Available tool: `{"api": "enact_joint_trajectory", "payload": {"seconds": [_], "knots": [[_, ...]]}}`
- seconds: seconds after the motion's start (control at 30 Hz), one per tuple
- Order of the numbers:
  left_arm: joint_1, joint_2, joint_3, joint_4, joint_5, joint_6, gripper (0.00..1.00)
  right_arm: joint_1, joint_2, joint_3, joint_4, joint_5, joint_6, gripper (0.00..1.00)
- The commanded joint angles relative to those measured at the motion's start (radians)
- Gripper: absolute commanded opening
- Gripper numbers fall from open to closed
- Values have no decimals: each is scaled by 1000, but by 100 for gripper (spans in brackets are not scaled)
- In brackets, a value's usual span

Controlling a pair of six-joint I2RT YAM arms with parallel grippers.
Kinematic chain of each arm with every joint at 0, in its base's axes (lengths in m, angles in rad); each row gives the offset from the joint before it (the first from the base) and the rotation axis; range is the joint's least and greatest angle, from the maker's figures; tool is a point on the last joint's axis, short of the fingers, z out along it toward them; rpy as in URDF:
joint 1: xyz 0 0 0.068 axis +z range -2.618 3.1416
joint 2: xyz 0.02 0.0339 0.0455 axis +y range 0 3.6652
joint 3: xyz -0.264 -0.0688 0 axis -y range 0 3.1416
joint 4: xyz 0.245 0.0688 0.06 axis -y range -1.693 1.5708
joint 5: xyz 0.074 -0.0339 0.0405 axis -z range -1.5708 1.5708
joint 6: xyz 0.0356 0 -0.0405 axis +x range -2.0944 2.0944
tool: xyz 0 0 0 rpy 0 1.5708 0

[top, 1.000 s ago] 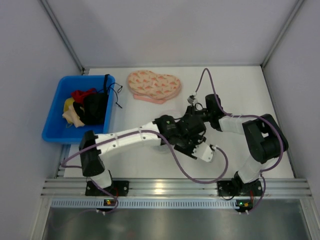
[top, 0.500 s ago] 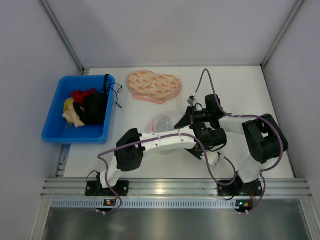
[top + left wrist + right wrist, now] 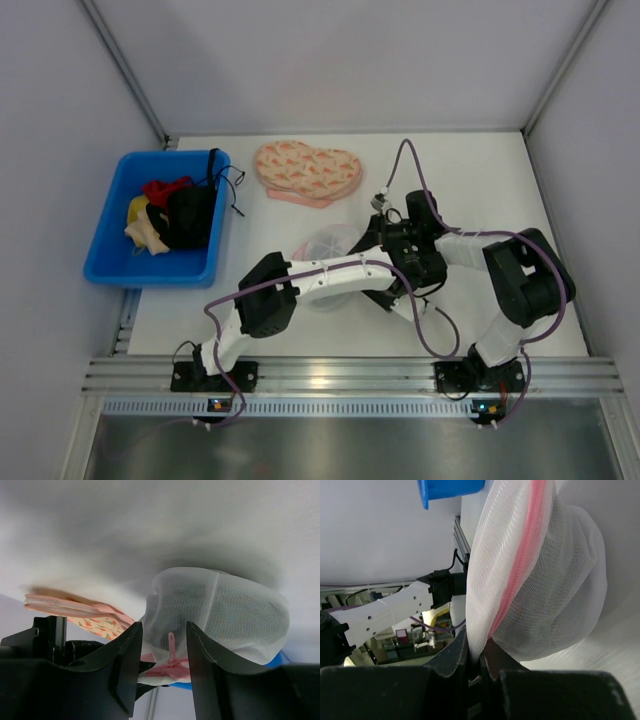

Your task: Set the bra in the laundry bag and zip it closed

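Observation:
The laundry bag, a white mesh dome with a pink zip rim, is held up on its edge at the table's middle. My right gripper is shut on its rim, next to the pink zip band. My left gripper is open just right of the bag. The pink zip pull hangs between its fingers, untouched; in the top view the gripper is hard to make out. The bra, black fabric, lies in the blue bin.
The peach-pink heart-shaped patterned piece lies at the back middle, just behind the bag. The bin also holds red and yellowish cloth. Both arms' cables loop over the table's right half. White walls enclose the table.
My left arm has swung right, its elbow moving toward the middle, and still partly covers the bag. The right gripper stays on the bag's rim.

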Motion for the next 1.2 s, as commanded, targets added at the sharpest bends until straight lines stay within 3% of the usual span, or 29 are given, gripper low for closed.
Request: {"api": "enact_joint_trajectory", "payload": {"seconds": [0.0, 0.3, 0.43, 0.6, 1.17], "knots": [[15, -11, 23, -48, -37, 19, 46, 19, -2, 24, -10, -9, -34, 0], [22, -25, -21, -71, -54, 23, 39, 19, 3, 30, -15, -11, -34, 0], [24, -30, -32, -79, -57, 28, 26, 19, 1, 33, -16, -11, -36, 0], [22, -30, -28, -108, -38, 22, 0, 19, 6, 41, -21, -11, -43, 0], [-116, -86, 2, -160, 127, -67, 0, -1, 106, 247, -309, 29, -309, 0]]}}
